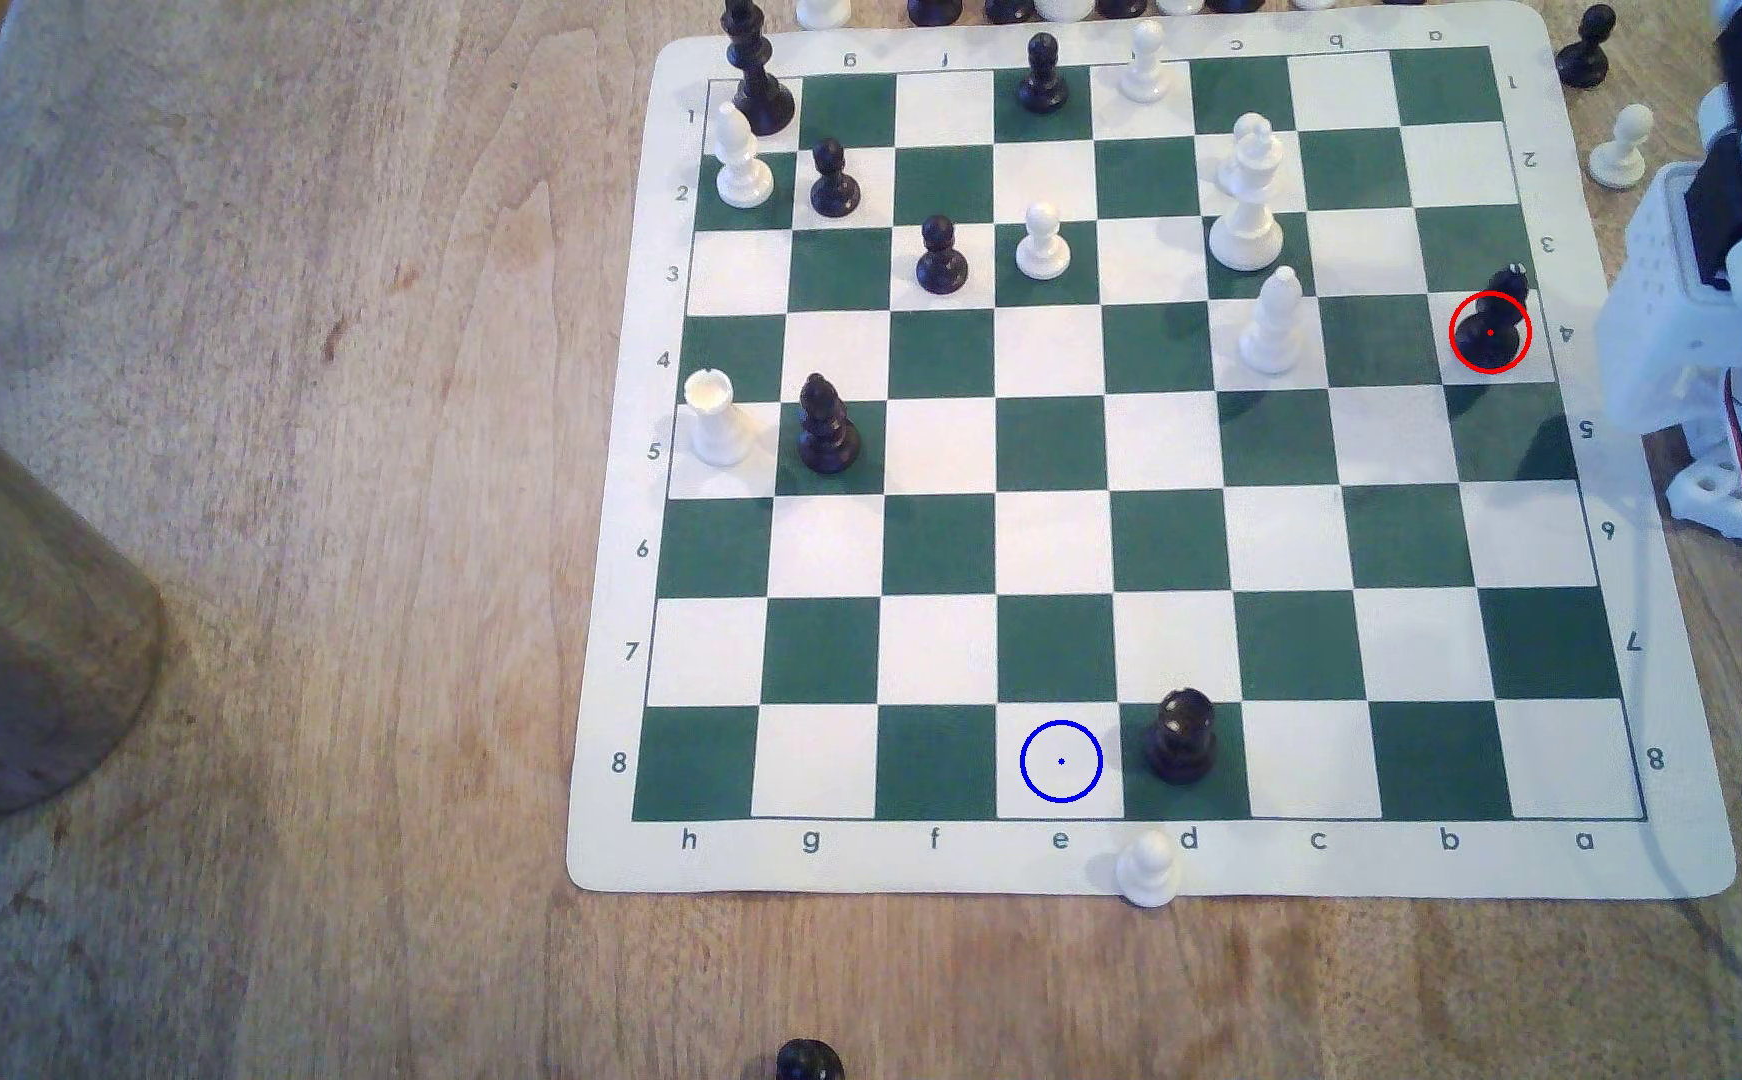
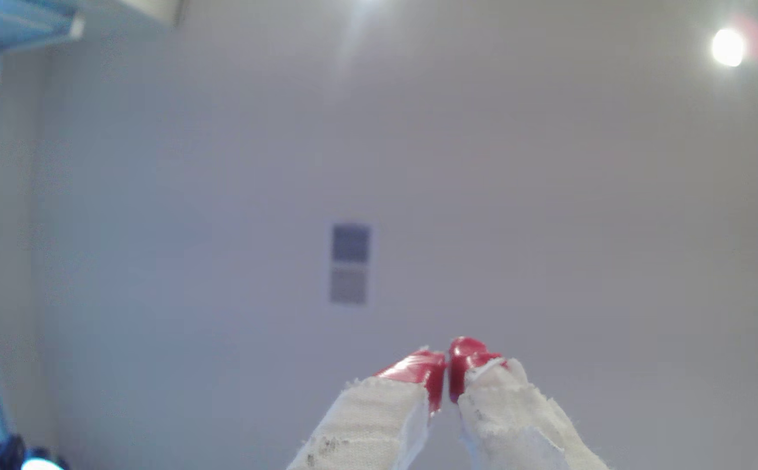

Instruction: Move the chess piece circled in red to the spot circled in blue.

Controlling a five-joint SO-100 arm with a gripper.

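wooden bench [image 1: 275, 519] carries a green-and-white chess mat [image 1: 1667, 862], seen from above in the exterior view. black chess piece [image 1: 1490, 330], ringed in red, stands on the white a4 square at the mat's edge on the exterior view's right, just beside the white robot arm [image 1: 1719, 312]. blue-ringed spot [image 1: 1060, 761] is the white e8 square on the mat's near edge, w/ nothing on it. stouter black piece [image 1: 1182, 735] stands on d8, just beside the spot. white pawn [image 1: 1147, 867] sits on the mat's border below d/e. other black & white pieces cluster toward the far edge, rows 1–5. wrist view: the jaws [image 2: 447, 368], wrapped in white tape w/ red tips, are closed together tip to tip, holding nothing, aimed at a pale ceiling w/ a bright lamp [image 2: 727, 46].
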